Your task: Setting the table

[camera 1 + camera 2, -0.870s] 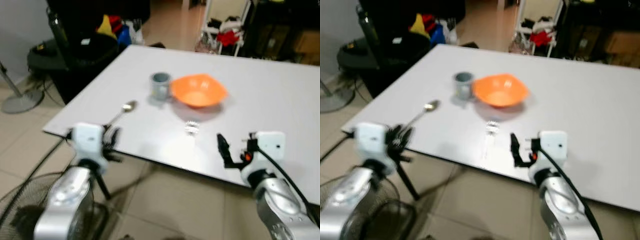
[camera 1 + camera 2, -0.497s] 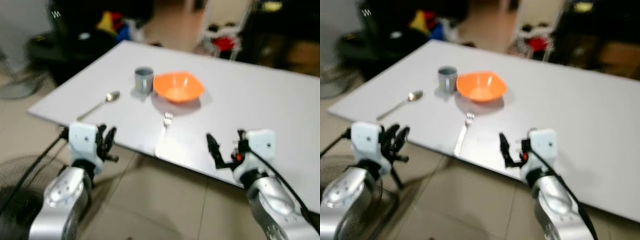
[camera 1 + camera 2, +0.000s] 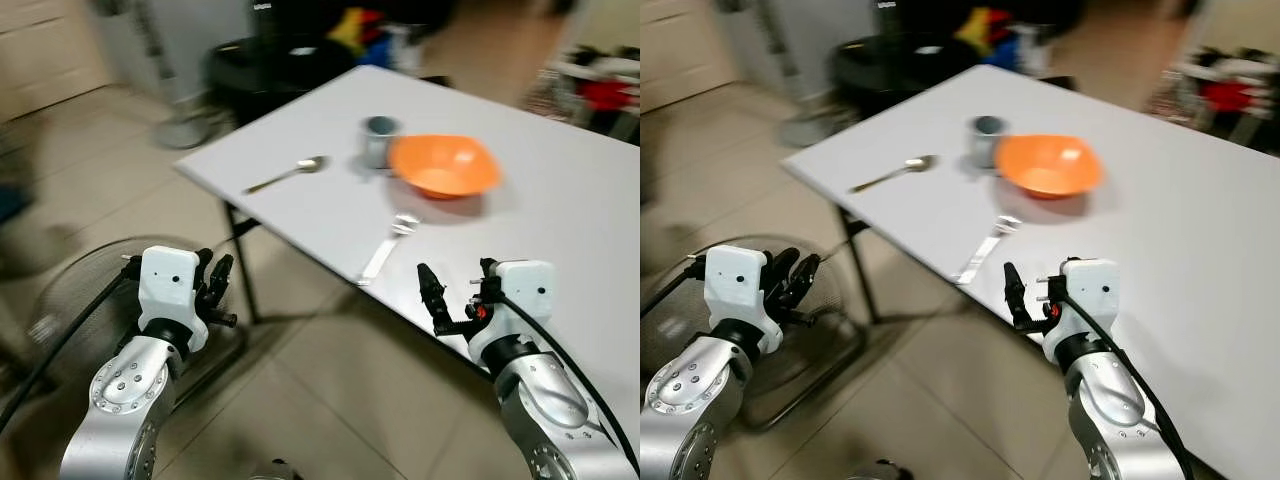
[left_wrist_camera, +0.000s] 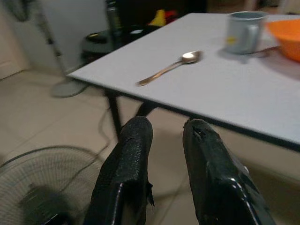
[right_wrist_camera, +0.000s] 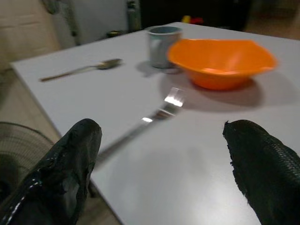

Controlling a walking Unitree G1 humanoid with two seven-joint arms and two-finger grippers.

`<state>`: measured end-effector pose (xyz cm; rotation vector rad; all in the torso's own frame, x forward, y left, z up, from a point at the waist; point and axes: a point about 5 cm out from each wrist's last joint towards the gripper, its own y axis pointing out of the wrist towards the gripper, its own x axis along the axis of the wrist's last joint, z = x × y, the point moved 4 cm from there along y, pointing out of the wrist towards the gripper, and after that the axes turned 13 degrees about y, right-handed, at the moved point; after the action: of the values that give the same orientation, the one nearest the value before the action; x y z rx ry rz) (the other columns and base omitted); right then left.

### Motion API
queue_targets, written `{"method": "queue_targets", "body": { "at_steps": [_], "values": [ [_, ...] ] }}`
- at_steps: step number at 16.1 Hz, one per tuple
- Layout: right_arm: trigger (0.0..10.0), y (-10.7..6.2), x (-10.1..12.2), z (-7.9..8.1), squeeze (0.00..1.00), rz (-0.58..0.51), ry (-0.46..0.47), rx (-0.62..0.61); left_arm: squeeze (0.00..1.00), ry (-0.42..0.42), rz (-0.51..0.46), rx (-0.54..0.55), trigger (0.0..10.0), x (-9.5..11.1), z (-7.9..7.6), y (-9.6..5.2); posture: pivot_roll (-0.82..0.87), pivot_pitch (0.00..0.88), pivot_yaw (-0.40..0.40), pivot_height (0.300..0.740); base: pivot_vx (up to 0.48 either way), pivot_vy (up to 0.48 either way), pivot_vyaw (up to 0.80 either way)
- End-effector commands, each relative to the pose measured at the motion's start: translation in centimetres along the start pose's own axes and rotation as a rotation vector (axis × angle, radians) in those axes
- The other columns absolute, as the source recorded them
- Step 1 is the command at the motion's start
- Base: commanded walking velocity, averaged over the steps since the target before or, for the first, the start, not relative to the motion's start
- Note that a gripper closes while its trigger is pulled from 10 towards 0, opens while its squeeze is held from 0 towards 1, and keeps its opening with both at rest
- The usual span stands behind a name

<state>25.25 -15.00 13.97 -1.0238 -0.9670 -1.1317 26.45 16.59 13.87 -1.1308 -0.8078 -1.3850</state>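
Observation:
A white table carries an orange bowl, a grey mug just left of it, a spoon near the left edge and a fork by the near edge. My right gripper hovers at the table's near edge, open and empty, pointing towards the fork and bowl. My left gripper hangs over the floor, left of the table and above its level. It is shut on nothing, and the spoon lies ahead of it.
A floor fan lies on the tiles beside my left arm. A black round stand with coloured items sits past the table's far left corner. Table legs run under the near corner. Tiled floor spreads to the left.
The camera has swung, so the table now sits further right and more floor shows on the left. Both grippers have shifted and turned a little.

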Motion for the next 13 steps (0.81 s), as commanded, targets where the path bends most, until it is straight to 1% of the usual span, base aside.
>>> {"method": "queue_targets", "body": {
  "at_steps": [1, 2, 4, 6, 9, 10, 11, 13],
  "values": [
    [10.0, 0.2, 0.7, 0.2, 1.0, -0.032, 0.019, 0.017, 0.0, 0.02, -0.008, 0.005, 10.0, 0.3, 0.2, 0.0, 0.11, 0.0, 0.051, 0.74, 0.0, 0.0, 0.8],
    [10.0, 0.4, 0.7, 0.5, 1.0, -0.034, 0.027, 0.025, 0.0, 0.022, -0.019, 0.008, 10.0, 0.5, 0.3, 0.1, 0.11, 0.0, 0.052, 0.74, 0.0, 0.0, 0.8],
    [10.0, 0.2, 0.5, 0.8, 1.0, -0.026, 0.026, 0.04, 0.0, 0.037, -0.027, 0.021, 10.0, 0.8, 0.6, 0.1, 0.11, 0.0, 0.06, 0.74, 0.0, 0.0, 0.8],
    [10.0, 0.2, 0.2, 0.8, 1.0, -0.016, 0.028, 0.037, 0.0, 0.032, -0.038, 0.015, 10.0, 1.0, 0.7, 0.1, 0.1, 0.0, 0.065, 0.74, 0.0, 0.0, 0.8],
    [10.0, 0.8, 0.2, 0.8, 1.0, -0.013, 0.03, 0.045, 0.0, 0.008, -0.047, 0.017, 10.0, 1.1, 0.7, 0.3, 0.1, 0.0, 0.066, 0.74, 0.0, 0.0, 0.8],
    [10.0, 0.7, 0.3, 1.1, 1.0, -0.008, 0.033, 0.073, 0.0, -0.002, -0.05, 0.003, 10.0, 1.3, 0.2, 0.3, 0.11, 0.0, 0.062, 0.74, 0.0, 0.277, 0.8],
    [10.0, 0.7, 0.2, 1.1, 1.0, -0.004, 0.029, 0.078, 0.0, 0.007, -0.052, -0.008, 10.0, 1.3, -0.1, 0.3, 0.11, 0.0, 0.062, 0.74, 0.0, 0.304, 0.8],
    [10.0, 0.9, 0.0, 1.1, 1.0, -0.001, 0.028, 0.074, 0.0, 0.009, -0.052, -0.006, 10.0, 1.3, -0.2, 0.2, 0.12, 0.0, 0.051, 0.74, 0.0, 0.347, 0.8]
  ]
}}
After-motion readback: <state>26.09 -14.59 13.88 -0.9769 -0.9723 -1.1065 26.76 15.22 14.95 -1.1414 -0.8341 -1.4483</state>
